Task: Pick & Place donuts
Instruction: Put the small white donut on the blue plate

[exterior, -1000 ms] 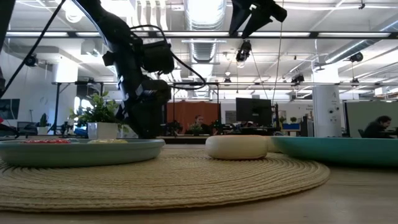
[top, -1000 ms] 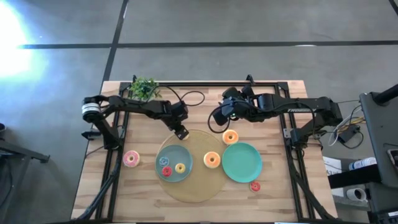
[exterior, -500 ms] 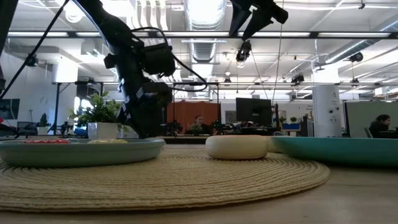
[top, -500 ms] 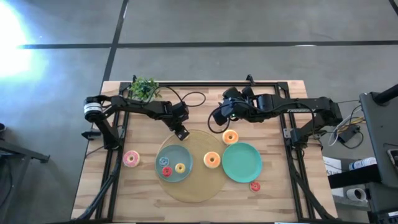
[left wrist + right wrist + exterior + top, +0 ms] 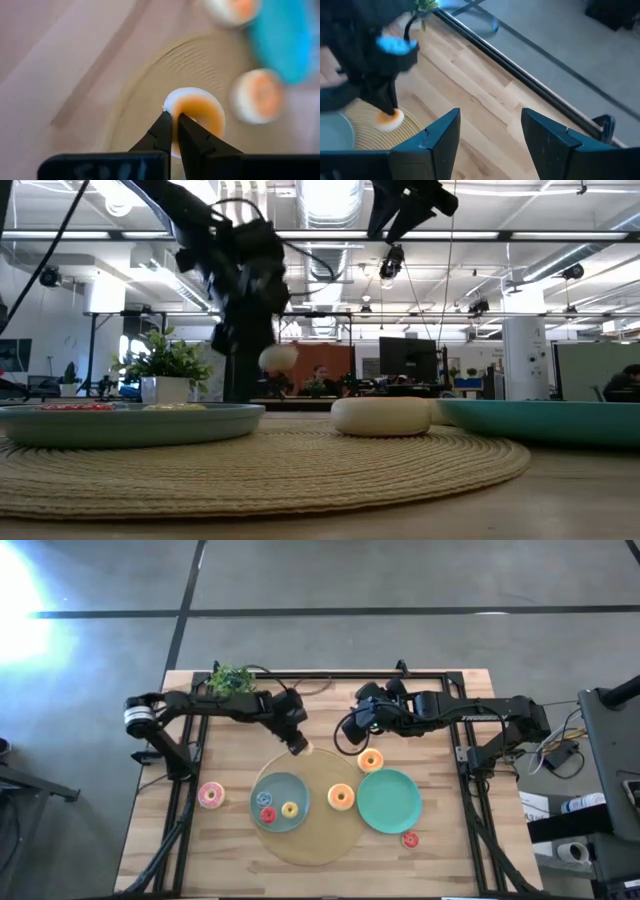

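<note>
free: bare wood between woven mat and left table edge, save pink donut | blocked: mat's left by grey-blue plate, right by green plate | back-left corner taken by plant

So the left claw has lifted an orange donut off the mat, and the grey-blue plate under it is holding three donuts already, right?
Yes. The left claw does pinch an orange donut above the mat, as the left wrist and low views show. And the high view shows three donuts on the grey-blue plate: a blue one, a red one and a yellow one.
</note>
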Controlling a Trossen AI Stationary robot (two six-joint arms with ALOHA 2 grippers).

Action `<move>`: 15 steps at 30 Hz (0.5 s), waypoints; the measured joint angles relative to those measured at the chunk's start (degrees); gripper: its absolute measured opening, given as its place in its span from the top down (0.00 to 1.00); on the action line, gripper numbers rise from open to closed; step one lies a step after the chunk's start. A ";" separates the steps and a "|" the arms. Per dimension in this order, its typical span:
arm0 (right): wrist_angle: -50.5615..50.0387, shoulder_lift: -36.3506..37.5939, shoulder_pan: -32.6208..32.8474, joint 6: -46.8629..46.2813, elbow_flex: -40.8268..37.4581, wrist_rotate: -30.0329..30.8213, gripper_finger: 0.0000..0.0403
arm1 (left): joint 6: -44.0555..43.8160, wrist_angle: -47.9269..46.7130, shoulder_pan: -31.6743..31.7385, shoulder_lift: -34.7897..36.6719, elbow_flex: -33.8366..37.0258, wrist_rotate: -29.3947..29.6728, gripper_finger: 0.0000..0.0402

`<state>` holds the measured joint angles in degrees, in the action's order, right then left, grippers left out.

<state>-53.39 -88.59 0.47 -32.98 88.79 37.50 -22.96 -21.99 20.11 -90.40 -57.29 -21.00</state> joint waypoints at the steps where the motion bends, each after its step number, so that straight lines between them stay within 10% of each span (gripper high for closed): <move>1: 0.07 -0.01 0.00 0.62 0.00 0.00 0.50 | -0.59 0.27 0.85 1.07 -0.53 -2.81 1.00; 10: 13.03 0.35 2.17 21.45 -0.01 -8.50 0.50 | -12.52 12.79 8.09 7.59 -1.51 -39.87 1.00; 15: 21.96 -0.38 4.68 48.61 0.00 -12.14 0.50 | -18.20 16.69 9.71 7.47 -1.47 -46.13 1.00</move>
<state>-31.43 -88.96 5.15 15.63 88.79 25.35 -41.16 -5.31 29.81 -82.93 -58.76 -67.13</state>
